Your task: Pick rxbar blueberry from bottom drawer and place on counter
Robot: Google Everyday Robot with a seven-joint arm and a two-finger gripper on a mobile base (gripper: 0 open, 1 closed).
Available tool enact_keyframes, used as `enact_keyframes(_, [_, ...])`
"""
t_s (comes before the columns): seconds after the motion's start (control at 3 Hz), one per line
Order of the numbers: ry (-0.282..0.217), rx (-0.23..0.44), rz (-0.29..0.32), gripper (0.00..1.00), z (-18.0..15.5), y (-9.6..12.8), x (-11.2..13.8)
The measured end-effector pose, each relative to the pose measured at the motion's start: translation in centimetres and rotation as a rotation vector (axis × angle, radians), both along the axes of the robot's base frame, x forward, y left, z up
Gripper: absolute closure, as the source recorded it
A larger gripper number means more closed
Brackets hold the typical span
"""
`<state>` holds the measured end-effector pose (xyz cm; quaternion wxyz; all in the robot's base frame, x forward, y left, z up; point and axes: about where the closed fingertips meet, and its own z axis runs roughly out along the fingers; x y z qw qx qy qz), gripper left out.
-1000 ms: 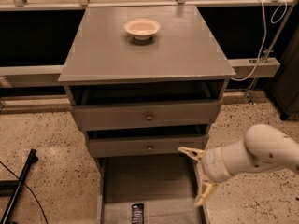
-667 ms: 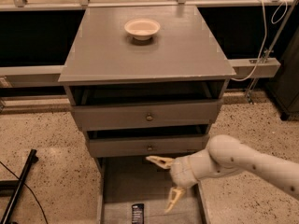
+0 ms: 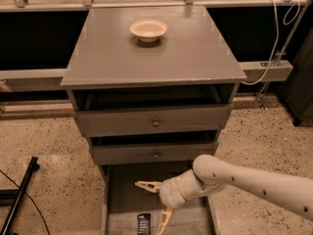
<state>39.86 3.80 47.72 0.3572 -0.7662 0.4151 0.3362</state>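
- You've got the gripper (image 3: 156, 203) hanging over the bottom drawer (image 3: 122, 199), fingers spread wide, one pointing across the tray and one angled toward the camera.
- On that drawer's floor lies the rxbar blueberry (image 3: 143, 224), flat, just beside the nearer fingertip and not between the jaws.
- Way up and behind the jaws is the counter (image 3: 186, 58), and on it sits a cream bowl (image 3: 148, 30), upright near the far edge.
- The speckled floor (image 3: 54, 141) carries the cabinet; a black pole (image 3: 19, 197) lies on it, well apart from the jaws, at the camera's left.
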Motion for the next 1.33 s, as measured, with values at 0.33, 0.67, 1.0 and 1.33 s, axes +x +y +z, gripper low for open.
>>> enact_keyframes(0.33, [0.038,-0.004,-0.039,0.00,-2.1,-0.3,1.9])
enact_keyframes(0.67, [-0.005,0.021,-0.178,0.00,-7.3,-2.2,6.1])
enact_keyframes(1.0, [-0.063,0.093,-0.280,0.00,-15.8,-3.0,8.3])
enact_keyframes(1.33, [-0.021,0.103,-0.276,0.00,-17.0,-2.0,6.7])
